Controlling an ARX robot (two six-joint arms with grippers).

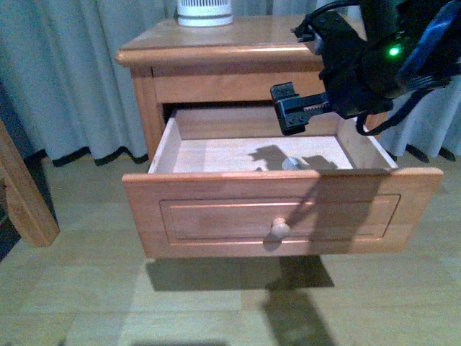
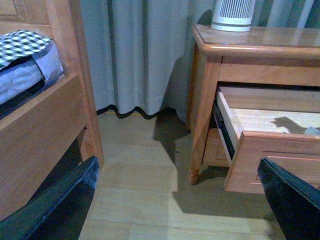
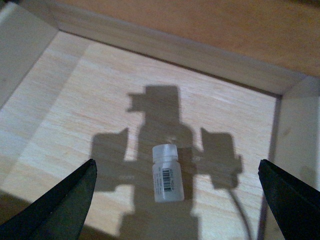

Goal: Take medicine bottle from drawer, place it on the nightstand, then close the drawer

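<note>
Reaches in from the right with the right arm (image 1: 353, 68), wrist bent downward. Hangs the right gripper (image 1: 289, 109) with jaws spread wide, its 2 dark fingers (image 3: 60, 205) well apart, gripping nothing. Holds the left gripper (image 2: 172, 205) low at the left, aimed level, also spread wide and empty.

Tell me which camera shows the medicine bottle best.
The right wrist view: the medicine bottle lies whole on the drawer floor, cap and barcode label visible. The front view shows only a pale bit of it behind the drawer front; the left wrist view, at most a sliver.
</note>
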